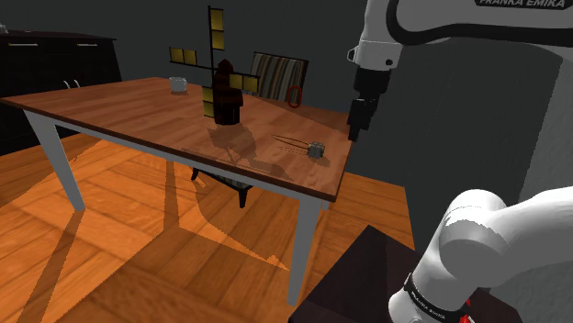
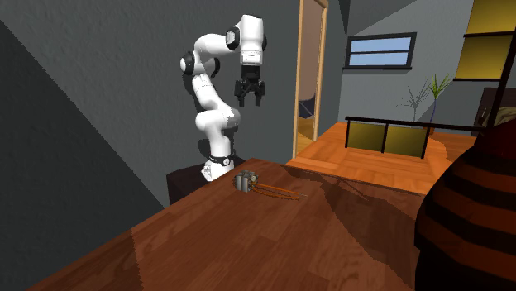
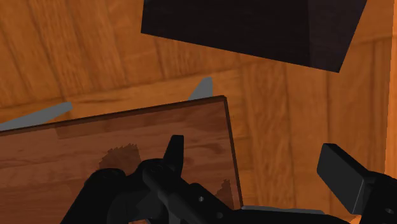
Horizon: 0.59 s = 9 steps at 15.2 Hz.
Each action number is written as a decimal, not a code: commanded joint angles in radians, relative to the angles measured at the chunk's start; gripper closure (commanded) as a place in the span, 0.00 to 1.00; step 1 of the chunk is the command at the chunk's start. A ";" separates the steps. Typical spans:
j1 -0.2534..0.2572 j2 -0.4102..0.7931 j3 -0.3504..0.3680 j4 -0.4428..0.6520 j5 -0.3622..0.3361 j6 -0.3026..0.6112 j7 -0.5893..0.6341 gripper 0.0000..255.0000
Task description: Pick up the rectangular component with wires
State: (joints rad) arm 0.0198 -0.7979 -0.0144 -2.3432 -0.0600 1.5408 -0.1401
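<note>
The rectangular component (image 1: 317, 148) is a small grey block near the table's end closest to the stand, with thin wires (image 1: 292, 142) trailing toward the shoulder view's left. In the second exterior view the component (image 2: 244, 180) lies by the table's far edge, its wires (image 2: 277, 193) running across the wood. My black gripper (image 1: 355, 119) hangs open and empty, well above the component and slightly beyond the table's end. It points downward in the second exterior view (image 2: 250, 95). In the wrist view the gripper (image 3: 259, 164) has its fingers (image 3: 173, 153) wide apart over the table's corner (image 3: 197, 127).
A dark windmill-shaped ornament with yellow panels (image 1: 223, 92) stands mid-table, a white mug (image 1: 178, 84) behind it. A striped chair back (image 1: 275, 75) is beyond the wooden table (image 1: 138, 110). The dark stand box (image 3: 254, 28) sits on the wood floor just off the table's end.
</note>
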 commanded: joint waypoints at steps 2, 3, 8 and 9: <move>-0.002 0.026 -0.015 0.000 -0.009 0.027 -0.018 0.00; -0.004 0.052 -0.029 0.002 -0.017 0.054 -0.035 0.00; -0.011 0.201 -0.099 0.033 -0.045 0.182 -0.121 0.00; -0.011 0.233 -0.113 0.043 -0.047 0.206 -0.138 0.00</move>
State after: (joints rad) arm 0.0088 -0.5923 -0.1153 -2.3084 -0.1045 1.7242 -0.2617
